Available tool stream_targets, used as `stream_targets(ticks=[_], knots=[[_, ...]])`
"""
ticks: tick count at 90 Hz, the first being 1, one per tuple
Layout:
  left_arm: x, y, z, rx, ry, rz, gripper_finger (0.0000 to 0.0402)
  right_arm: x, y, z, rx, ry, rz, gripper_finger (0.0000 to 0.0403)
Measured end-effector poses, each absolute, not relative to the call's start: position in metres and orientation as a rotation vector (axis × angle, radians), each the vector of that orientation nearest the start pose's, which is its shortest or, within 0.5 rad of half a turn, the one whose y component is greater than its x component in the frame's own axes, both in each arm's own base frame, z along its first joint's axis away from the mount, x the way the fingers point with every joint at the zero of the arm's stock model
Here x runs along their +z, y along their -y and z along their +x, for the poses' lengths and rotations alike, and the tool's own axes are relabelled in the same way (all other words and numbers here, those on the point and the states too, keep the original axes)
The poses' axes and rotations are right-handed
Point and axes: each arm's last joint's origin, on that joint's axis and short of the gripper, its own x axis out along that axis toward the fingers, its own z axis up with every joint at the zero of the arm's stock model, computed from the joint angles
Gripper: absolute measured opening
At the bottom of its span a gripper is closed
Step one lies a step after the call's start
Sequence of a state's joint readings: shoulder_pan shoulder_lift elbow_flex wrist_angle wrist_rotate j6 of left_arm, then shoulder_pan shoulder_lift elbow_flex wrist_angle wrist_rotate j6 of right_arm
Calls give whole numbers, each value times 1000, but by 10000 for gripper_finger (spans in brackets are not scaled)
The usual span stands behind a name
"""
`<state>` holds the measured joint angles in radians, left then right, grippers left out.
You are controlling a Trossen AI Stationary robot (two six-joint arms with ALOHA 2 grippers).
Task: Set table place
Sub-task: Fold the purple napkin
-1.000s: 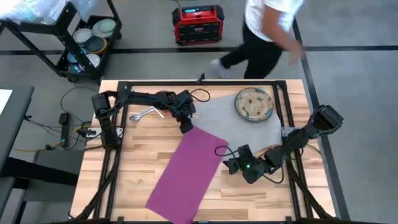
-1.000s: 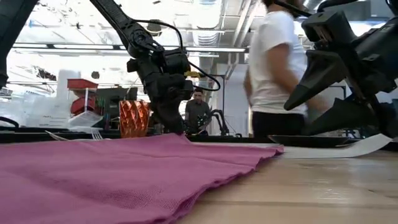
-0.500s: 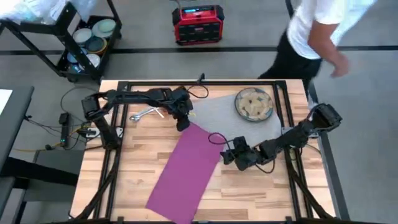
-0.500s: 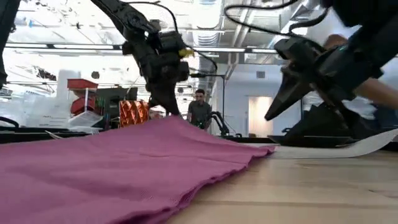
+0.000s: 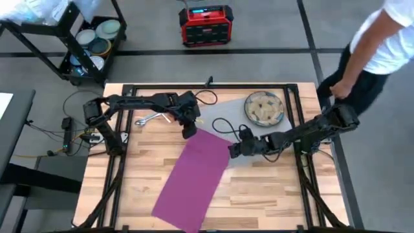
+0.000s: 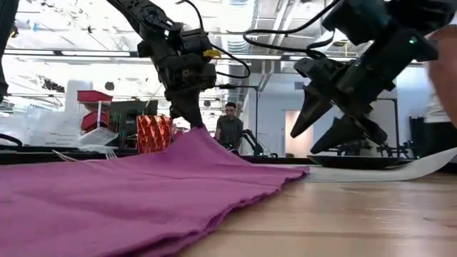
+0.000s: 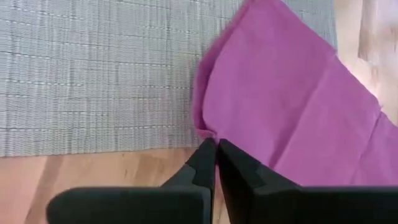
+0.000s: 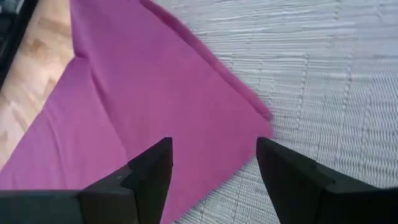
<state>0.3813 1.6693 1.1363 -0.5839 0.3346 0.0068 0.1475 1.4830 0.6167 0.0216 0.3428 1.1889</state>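
Light wooden plank worktop [image 5: 142, 162] with its black metal frame carries your grey ribbed rectangular mat [image 5: 226, 116], which lies near the far edge, and a round beige patterned plate [image 5: 264, 108] rests on its far right corner. Your left tool [image 5: 189, 133] is clamped tight on the far corner of the magenta cloth napkin [image 5: 191, 178], lifting that corner at the mat's near left edge. Your right tool [image 5: 233, 153] hangs above the napkin's other far corner, fingers spread wide, gripping nothing. Steel cutlery [image 5: 150, 118] lies left of the mat. A person [image 5: 372, 55] stands beyond the worktop's right side.
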Motion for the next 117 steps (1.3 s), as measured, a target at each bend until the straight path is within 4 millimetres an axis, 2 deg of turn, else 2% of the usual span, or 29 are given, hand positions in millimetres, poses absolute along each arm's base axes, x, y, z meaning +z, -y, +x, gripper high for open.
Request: stream_targets(ticks=[25,45,61,86,105,117], knots=[[242,-111,301,42,-970,-318,0,147,0,264,-545,-704,888,218],[239,-112,299,55,-1004,-309,0,149,19,265,-510,-699,888,218],[238,-111,299,54,-1014,-314,0,159,24,275,-352,-610,835,218],[236,-100,297,6,-1076,-313,0,159,65,267,-193,-652,752,231],[237,-99,300,15,-1044,-320,0,161,101,255,-140,-632,728,240],[238,-100,302,33,-1020,-332,0,164,117,262,-89,-634,696,240]])
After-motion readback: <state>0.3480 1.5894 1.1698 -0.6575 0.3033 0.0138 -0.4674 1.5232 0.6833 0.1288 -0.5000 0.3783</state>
